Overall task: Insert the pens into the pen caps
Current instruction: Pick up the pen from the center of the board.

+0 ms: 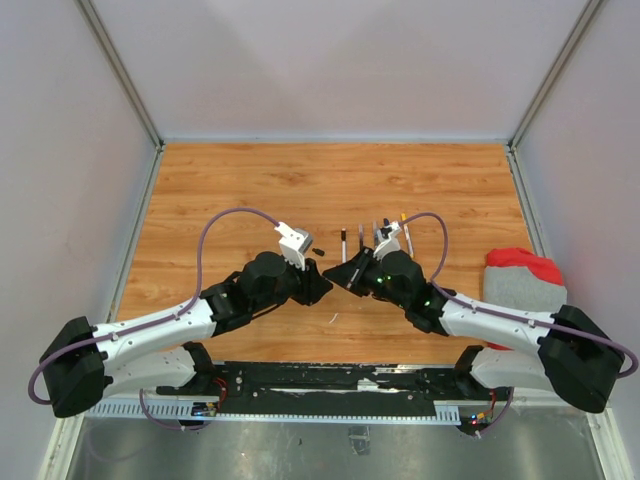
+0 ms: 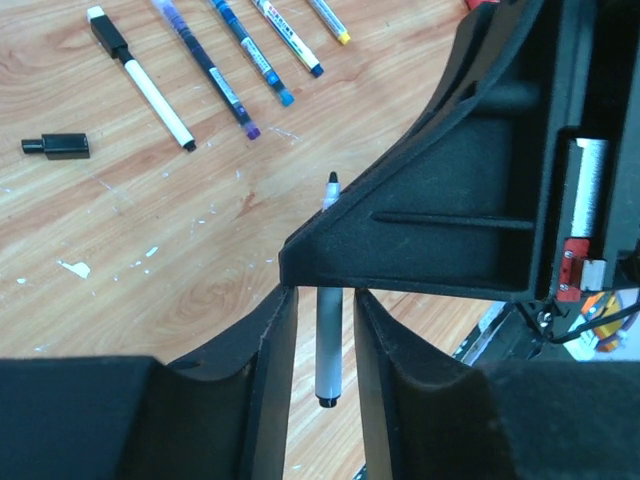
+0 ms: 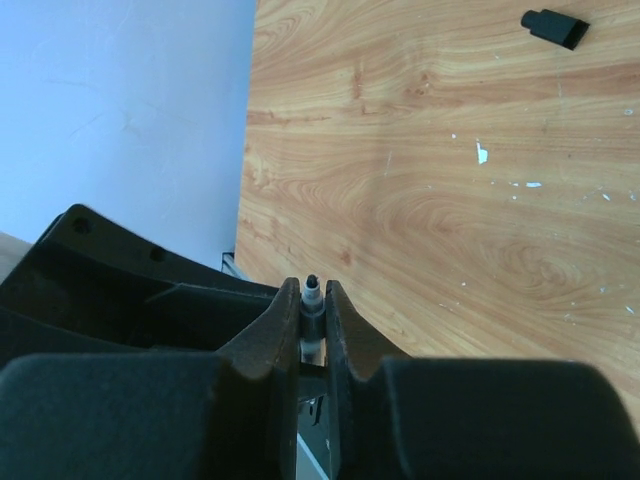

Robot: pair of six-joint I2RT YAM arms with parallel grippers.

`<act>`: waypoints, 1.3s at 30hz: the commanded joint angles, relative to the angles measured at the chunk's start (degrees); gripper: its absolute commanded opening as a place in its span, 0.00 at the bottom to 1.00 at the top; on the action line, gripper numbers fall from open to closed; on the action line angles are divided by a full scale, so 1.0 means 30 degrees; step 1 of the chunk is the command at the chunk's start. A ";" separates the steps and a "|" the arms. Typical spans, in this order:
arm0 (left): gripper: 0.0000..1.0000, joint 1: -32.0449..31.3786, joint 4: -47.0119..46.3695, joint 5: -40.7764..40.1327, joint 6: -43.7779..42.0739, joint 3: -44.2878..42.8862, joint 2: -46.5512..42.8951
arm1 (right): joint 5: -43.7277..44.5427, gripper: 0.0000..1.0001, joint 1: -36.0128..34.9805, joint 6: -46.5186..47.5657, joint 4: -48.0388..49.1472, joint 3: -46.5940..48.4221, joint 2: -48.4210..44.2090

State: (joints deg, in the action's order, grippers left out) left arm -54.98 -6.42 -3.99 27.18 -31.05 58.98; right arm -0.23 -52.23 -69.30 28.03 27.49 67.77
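Observation:
My right gripper [image 1: 347, 275] [image 3: 312, 287] is shut on a white pen [image 3: 312, 303], whose dark tip pokes out past the fingertips. In the left wrist view the same pen [image 2: 328, 345] hangs below the right gripper's black finger. Its barrel sits between my left gripper's [image 2: 322, 298] open fingers with a gap on each side. Both grippers meet at the table's middle, with the left gripper [image 1: 322, 288] close beside the right. A loose black cap [image 2: 58, 146] [image 3: 555, 27] lies on the wood. A white pen with a black end [image 2: 140, 80] and several coloured pens [image 2: 232, 70] lie in a row beyond.
The row of pens [image 1: 360, 238] and the black cap [image 1: 318, 249] lie just beyond the grippers. A red and grey cloth [image 1: 522, 280] lies at the table's right edge. White walls surround the wooden table [image 1: 250, 190].

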 commanded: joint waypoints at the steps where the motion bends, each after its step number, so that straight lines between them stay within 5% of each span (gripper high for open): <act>1: 0.38 -0.0188 -0.0758 -0.0144 -0.0155 0.0174 -0.0150 | 0.0261 0.01 -0.0374 0.0658 -0.0225 0.0435 -0.0939; 9: 0.42 -0.0174 -0.0876 0.0095 -0.0259 0.0199 0.0213 | 0.0553 0.01 -0.0374 0.1025 -0.0652 0.0419 -0.1529; 18: 0.25 -0.0187 -0.0865 0.0077 -0.0241 0.0178 0.0335 | 0.0618 0.00 -0.0374 0.1228 -0.0508 0.0313 -0.1617; 27: 0.30 -0.0181 -0.0848 0.0246 -0.0241 0.0076 0.0627 | 0.1133 0.01 -0.0374 0.1458 -0.0738 0.0267 -0.2329; 39: 0.00 -0.0174 -0.0671 0.0275 -0.0226 0.0011 0.0587 | 0.1307 0.02 -0.0374 0.1824 -0.0962 0.0249 -0.2589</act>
State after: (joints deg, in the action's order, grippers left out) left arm -55.64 -10.33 -1.48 27.20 -31.05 60.38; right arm 2.00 -52.23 -65.54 24.47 27.49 61.56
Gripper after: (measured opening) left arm 0.143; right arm 0.101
